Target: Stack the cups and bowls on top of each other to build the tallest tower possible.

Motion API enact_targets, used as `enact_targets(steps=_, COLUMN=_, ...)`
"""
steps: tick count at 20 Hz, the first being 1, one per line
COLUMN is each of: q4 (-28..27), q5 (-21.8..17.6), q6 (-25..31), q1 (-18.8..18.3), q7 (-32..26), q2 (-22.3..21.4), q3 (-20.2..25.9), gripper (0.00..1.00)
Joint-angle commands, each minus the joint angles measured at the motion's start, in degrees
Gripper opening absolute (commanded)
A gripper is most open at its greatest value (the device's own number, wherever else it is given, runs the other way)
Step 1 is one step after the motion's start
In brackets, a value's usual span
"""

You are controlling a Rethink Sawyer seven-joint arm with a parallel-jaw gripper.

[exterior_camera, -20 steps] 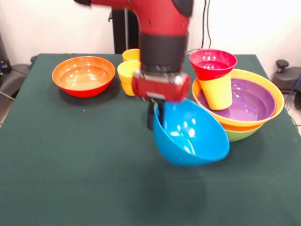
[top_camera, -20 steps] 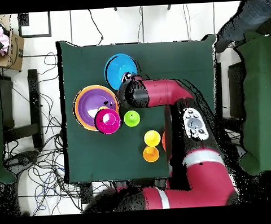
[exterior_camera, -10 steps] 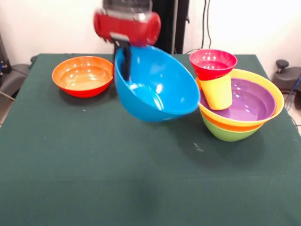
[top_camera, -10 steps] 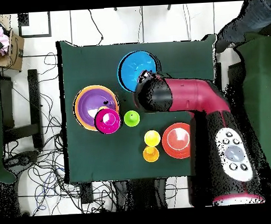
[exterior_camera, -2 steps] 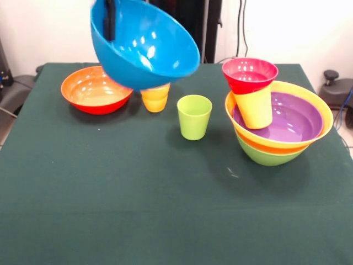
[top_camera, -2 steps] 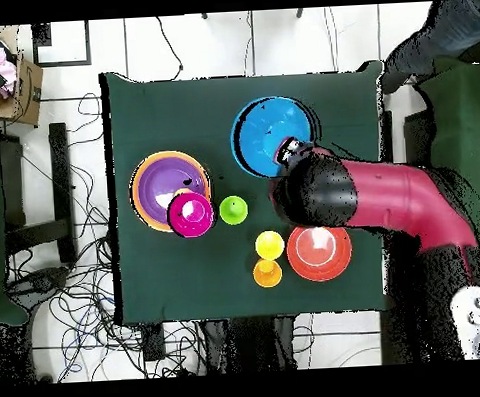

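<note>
My gripper [exterior_camera, -2 steps: 110, 26] is shut on the rim of the blue bowl [exterior_camera, -2 steps: 144, 45] and holds it tilted high above the table, in front of the yellow and orange cups [exterior_camera, -2 steps: 155, 97]. From overhead, the gripper [top_camera, -2 steps: 286, 153] sits at the blue bowl's [top_camera, -2 steps: 266, 133] edge. A lime green cup [exterior_camera, -2 steps: 194, 116] stands alone mid-table. The tower at the right has a lime green bowl [exterior_camera, -2 steps: 269, 158] at the bottom, an orange bowl [exterior_camera, -2 steps: 326, 117] in it and a purple bowl [exterior_camera, -2 steps: 297, 118] inside. A leaning yellow cup [exterior_camera, -2 steps: 255, 109] in it carries the small magenta-red bowl [exterior_camera, -2 steps: 250, 74].
A red-orange bowl [exterior_camera, -2 steps: 97, 88] rests on the table below and left of the lifted bowl. Overhead, yellow cup [top_camera, -2 steps: 270, 245] and orange cup [top_camera, -2 steps: 267, 273] stand beside it [top_camera, -2 steps: 319, 250]. A person's sleeve [top_camera, -2 steps: 446, 30] shows at the top right corner.
The blue bowl has risen from low over the table to high up and moved left in the front view. The lime green cup now shows.
</note>
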Motion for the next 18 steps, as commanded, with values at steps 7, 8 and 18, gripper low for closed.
enact_targets(steps=7, q4=21.89, q5=7.69, q6=4.27, q1=3.76, q7=-7.2, q2=-16.47, q3=4.17, gripper=0.0)
enact_targets(steps=8, q4=22.11, q5=7.98, q6=4.66, q1=4.54, q7=-6.3, q2=-17.13, q3=3.6, gripper=0.0)
enact_targets(steps=18, q4=23.85, q5=8.99, q6=6.44, q1=12.98, q7=4.53, q2=-20.66, q3=-1.39, gripper=0.0)
